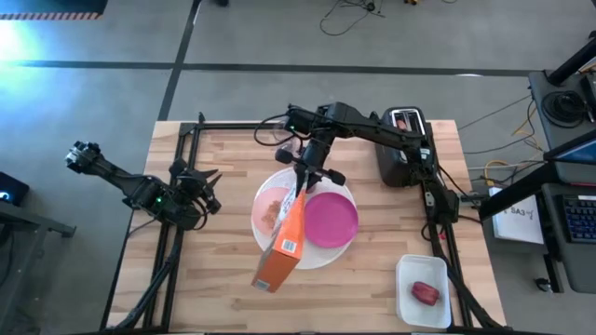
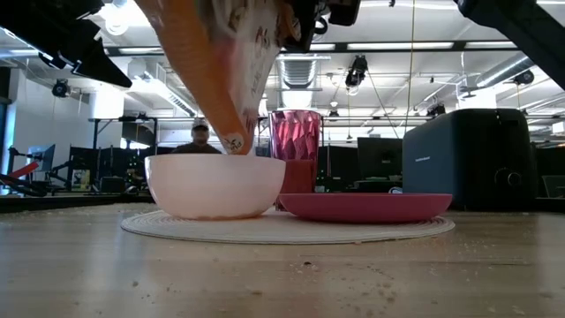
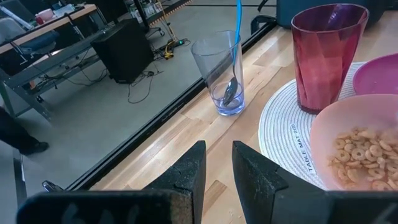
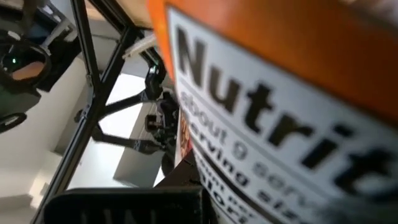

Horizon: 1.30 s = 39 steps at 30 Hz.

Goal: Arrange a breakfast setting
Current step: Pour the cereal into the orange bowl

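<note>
High view — right claw point(image 1: 303, 186) pinches a tilted orange cereal box point(image 1: 283, 244) over the pale pink bowl point(image 1: 270, 210).

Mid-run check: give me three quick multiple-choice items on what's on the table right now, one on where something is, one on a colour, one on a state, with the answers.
1. Where is the spoon?
A. in the clear tumbler
B. in the bowl
C. on the magenta plate

2. What colour is the box held by the right gripper?
A. blue
B. orange
C. green

3. What is in the bowl now?
A. nothing
B. milk only
C. cereal rings

Answers: 1 A, the left wrist view shows the teal handle rising out of the tumbler. 2 B, the high view shows an orange box tipped over the bowl. 3 C, the left wrist view shows pale rings lying inside it.
</note>
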Tool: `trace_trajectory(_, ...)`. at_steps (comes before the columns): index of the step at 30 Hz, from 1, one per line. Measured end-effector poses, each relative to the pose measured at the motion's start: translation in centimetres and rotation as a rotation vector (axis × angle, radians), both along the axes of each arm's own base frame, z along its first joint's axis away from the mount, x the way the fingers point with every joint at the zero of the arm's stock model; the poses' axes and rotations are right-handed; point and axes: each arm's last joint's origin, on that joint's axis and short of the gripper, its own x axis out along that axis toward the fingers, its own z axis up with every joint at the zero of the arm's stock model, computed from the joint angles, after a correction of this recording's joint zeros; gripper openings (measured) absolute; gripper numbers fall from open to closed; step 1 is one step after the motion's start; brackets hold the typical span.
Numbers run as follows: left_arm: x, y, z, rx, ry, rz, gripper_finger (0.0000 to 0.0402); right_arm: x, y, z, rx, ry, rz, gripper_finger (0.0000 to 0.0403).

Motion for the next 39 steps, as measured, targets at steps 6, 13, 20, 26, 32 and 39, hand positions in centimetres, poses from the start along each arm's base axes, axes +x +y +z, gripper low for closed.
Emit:
trace_trajectory(6,0.0,0.0,0.0,0.0,0.001,0.0,0.0062,0.15,-0.07,-0.2,-0.006,-0.001,-0.001,0.0008)
trace_trajectory(13,0.0,0.0,0.0,-0.001,0.001,-0.001,0.0062,0.21,-0.04,-0.23,0.026,-0.011,0.016,0.0008)
trace_trajectory(20,0.0,0.0,0.0,-0.001,0.001,-0.001,0.0062,0.23,0.01,-0.26,0.019,-0.026,0.026,0.0008)
trace_trajectory(26,0.0,0.0,-0.01,-0.001,0.001,-0.001,0.0062,0.22,0.01,-0.24,0.005,-0.04,0.032,0.0008)
trace_trajectory(32,0.0,0.0,-0.01,-0.001,0.001,-0.001,0.0062,0.2,0.25,-0.25,0.001,-0.033,0.036,0.0008)
trace_trajectory(39,0.01,0.0,-0.01,-0.001,0.001,-0.001,0.0062,0.38,0.59,-0.4,-0.01,-0.04,0.048,0.0008)
